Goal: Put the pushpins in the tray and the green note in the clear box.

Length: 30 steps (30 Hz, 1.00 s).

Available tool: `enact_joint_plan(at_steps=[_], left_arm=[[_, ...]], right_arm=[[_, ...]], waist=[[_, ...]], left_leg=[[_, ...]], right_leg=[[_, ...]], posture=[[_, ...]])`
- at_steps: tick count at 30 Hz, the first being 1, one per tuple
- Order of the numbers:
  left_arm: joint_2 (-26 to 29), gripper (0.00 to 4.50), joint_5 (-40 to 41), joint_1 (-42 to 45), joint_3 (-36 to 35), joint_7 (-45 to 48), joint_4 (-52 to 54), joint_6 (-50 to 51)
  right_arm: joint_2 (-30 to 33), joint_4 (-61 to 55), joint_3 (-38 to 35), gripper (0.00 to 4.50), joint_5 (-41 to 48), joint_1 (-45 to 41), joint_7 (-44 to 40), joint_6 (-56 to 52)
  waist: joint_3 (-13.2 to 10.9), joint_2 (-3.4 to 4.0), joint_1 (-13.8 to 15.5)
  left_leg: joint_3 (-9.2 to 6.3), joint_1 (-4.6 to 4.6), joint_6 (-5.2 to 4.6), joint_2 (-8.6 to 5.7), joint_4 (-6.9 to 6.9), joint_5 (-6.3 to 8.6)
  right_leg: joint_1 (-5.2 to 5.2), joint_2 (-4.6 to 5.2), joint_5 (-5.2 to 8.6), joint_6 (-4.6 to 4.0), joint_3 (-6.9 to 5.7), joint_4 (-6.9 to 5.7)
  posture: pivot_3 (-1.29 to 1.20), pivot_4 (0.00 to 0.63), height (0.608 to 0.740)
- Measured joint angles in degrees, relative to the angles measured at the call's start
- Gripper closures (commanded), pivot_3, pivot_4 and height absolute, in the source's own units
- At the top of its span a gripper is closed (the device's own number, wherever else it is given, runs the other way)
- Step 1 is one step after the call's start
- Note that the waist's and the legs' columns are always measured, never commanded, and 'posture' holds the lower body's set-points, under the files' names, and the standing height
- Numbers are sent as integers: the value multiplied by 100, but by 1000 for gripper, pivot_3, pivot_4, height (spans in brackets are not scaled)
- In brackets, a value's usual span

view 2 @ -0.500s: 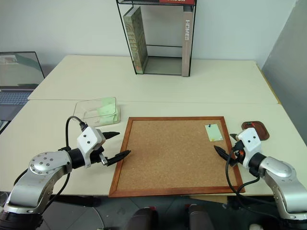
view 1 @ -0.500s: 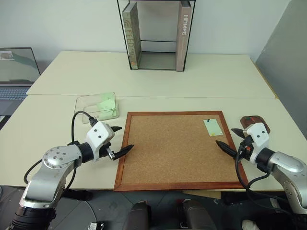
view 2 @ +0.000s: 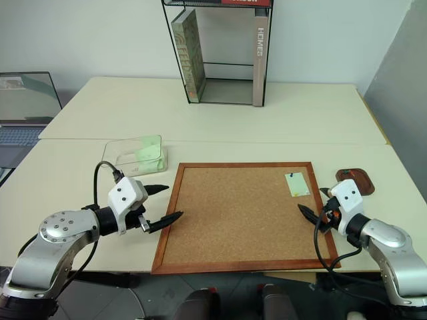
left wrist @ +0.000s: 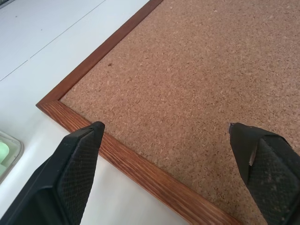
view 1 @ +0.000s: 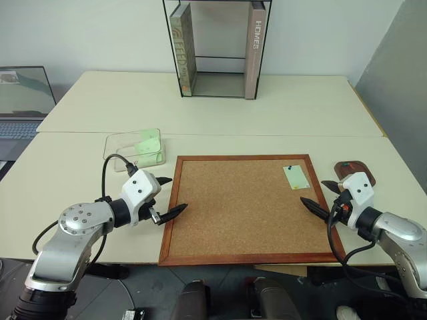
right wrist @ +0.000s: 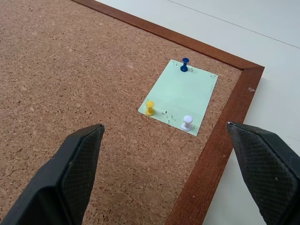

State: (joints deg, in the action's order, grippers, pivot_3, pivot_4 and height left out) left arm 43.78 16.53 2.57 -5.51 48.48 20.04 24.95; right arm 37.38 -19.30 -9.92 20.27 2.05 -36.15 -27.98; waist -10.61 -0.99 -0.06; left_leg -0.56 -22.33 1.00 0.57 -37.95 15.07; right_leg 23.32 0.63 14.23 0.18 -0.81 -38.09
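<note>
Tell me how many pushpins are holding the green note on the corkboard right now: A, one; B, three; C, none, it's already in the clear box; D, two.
B: the right wrist view shows the green note lying on the corkboard with three pushpins in it, a blue pushpin, a yellow pushpin and a white pushpin.

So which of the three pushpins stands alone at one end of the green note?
The blue pushpin: it holds one short edge of the green note alone, while the yellow and white pins share the opposite edge.
</note>
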Motion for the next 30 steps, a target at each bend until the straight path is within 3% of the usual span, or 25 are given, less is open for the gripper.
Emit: enact_joint_plan(at_steps=[15, 21, 30], left_arm=[[119, 0, 107, 60, 5, 455, -35, -177], [118, 969, 245, 169, -11, 500, -44, -150], [90, 2801, 360, 298, 284, 619, 89, -137]], right_arm=[[-41, -89, 6, 49, 7, 31, 6, -36], [-88, -217, 6, 0, 16, 103, 22, -142], [-200, -396, -3, 0, 84, 187, 78, -242]], waist=[[0, 0, -1], [0, 0, 0], [0, 0, 0]], left_leg=[[1, 0, 0, 0, 0, 0], [0, 0, 0, 0, 0, 0], [2, -1, 0, -1, 0, 0]], right_leg=[[0, 0, 0, 0, 1, 0], [0, 0, 0, 0, 1, 0], [0, 0, 0, 0, 3, 1]], posture=[[0, 150, 740], [0, 150, 740], [0, 150, 740]])
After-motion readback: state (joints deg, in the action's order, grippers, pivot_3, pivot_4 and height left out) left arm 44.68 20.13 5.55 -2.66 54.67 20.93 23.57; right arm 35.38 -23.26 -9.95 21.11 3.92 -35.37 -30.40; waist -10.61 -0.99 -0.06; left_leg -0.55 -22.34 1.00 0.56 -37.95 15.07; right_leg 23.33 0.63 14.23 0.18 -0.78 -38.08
